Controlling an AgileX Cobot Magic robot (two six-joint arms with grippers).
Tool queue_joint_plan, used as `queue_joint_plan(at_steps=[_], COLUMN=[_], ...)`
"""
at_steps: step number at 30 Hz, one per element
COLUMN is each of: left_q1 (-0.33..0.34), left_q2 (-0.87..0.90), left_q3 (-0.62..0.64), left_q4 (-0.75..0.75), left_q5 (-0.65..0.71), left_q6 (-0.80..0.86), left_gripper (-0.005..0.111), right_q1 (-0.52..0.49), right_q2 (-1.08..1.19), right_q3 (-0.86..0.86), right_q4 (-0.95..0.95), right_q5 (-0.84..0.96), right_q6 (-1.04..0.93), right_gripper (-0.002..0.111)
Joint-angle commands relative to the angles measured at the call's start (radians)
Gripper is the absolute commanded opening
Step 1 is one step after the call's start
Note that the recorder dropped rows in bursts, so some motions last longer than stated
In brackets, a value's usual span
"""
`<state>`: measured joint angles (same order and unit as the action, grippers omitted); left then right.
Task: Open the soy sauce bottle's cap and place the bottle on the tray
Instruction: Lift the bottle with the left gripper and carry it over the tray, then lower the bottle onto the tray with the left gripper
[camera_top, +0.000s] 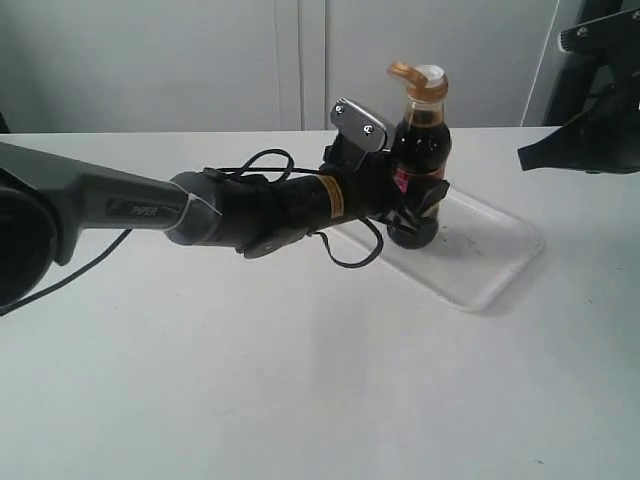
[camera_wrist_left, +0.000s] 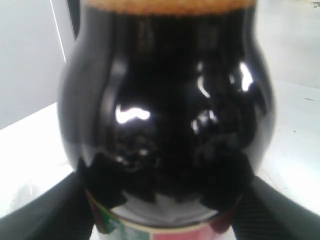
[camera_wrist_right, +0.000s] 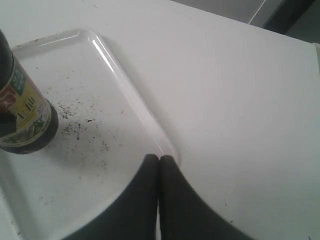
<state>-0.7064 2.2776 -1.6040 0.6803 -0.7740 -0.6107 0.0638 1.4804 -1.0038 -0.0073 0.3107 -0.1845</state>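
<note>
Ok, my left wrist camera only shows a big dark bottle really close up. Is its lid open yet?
Observer: Yes. The cap on the soy sauce bottle has its lid flipped back, and the white spout is showing.
Operator: And is the bottle standing on anything?
Observer: It stands upright on the white tray, near the tray's end closest to your arm.
</note>
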Motion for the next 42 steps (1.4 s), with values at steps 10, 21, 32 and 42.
queue_joint_plan(at_steps=[10,21,32,42], left_q1=[-0.007,-0.039,-0.035,-0.035], left_q2=[-0.020,-0.016,0.065,0.085], left_q3=[-0.068,-0.144,-0.225,-0.234], left_q4=[-0.074,-0.075,-0.078,-0.078], left_q5=[0.001,0.097,0.121,0.171], left_q6=[-0.024,0.008,0.012,0.012], left_gripper=[0.000,0.000,0.000,0.000], right_q1=[-0.007,-0.007,-0.007,-0.007], right_q2=[-0.001,-0.001,-0.001,-0.001], right_q3=[0.007,0.007,0.007,0.007], right_q4=[-0.006,0.002,0.002,0.007], right_q5=[-0.005,-0.005,-0.005,-0.021], right_q6=[0.010,0.014,0.014,0.014], right_gripper=[0.000,0.000,0.000,0.000])
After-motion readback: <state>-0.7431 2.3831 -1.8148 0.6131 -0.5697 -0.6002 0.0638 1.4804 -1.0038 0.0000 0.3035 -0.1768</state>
